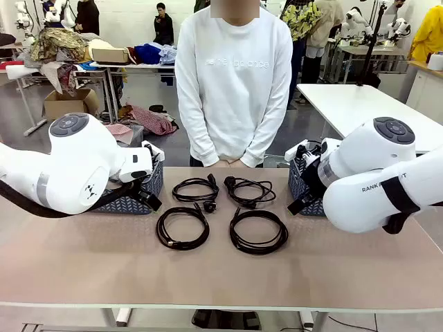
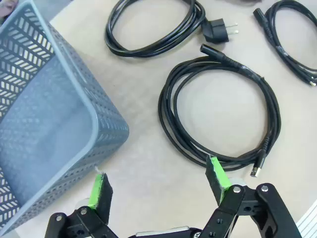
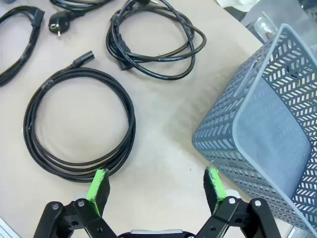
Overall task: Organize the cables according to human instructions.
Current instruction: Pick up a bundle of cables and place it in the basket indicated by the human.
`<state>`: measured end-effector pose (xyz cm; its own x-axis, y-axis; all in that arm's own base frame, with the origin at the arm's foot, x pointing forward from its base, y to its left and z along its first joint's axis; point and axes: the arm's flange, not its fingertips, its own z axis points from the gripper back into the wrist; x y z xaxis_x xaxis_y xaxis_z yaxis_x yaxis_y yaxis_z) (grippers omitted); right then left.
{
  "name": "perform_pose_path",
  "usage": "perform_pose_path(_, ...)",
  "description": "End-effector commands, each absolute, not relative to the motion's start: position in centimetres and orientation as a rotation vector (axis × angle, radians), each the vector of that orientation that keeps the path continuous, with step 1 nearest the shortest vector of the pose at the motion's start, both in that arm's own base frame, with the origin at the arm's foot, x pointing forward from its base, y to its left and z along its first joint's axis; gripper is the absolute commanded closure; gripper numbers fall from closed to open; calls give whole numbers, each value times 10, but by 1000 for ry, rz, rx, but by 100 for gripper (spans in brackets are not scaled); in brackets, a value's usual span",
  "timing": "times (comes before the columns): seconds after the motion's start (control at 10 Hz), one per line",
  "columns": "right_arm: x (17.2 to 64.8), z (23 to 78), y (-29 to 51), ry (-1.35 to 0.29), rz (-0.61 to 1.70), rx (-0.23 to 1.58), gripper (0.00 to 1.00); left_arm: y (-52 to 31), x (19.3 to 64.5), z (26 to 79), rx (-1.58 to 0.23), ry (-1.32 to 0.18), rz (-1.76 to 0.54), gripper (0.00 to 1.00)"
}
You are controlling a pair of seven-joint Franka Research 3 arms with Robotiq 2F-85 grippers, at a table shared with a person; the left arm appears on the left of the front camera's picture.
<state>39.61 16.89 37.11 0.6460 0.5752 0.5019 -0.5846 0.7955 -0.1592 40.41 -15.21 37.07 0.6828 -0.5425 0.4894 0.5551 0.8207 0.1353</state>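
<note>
Left gripper (image 2: pixel 157 184): jaws spread wide, green pads (image 2: pixel 99 191) bare, nothing held. It hangs low over the tan table (image 1: pixel 83 277), with the left basket (image 2: pixel 29 64) on one side and a coiled cord on the other.

Right gripper (image 3: pixel 156 184): also wide open and holding nothing. It sits above the table between the right basket (image 3: pixel 237 114) and another coil.

Cables: all four lie flat on the table between the two baskets, in two rows of two. No gripper touches any of them.
- near-left cable (image 2: pixel 165 116): a tidy round loop just beyond the left gripper's fingertips, with one plug end lying near a pad.
- far-left cable (image 2: pixel 214 30): a looser loop behind it, its two-pin plug pointing toward the middle.
- near-right cable (image 3: pixel 130 124): a neat round loop just beyond the right gripper's fingertips.
- far-right cable (image 3: pixel 121 52): an untidy coil with strands crossing, close to the right basket but apart from it.

A person (image 1: pixel 233 83) in a white sweatshirt stands at the far edge, hands (image 1: pixel 228 163) clasped together just behind the far row.
</note>
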Motion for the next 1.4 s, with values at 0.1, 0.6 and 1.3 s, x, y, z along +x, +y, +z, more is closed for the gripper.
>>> perform_pose_path(0.1,396,371,169,-565,660,18,0,-152,404,371,-25,-541,-615,0)
perform_pose_path(0.6,396,371,169,-565,660,18,0,-152,404,371,-25,-541,-615,0)
perform_pose_path(1.3,393,383,166,-555,667,33,0,-153,397,385,-31,-560,-617,0)
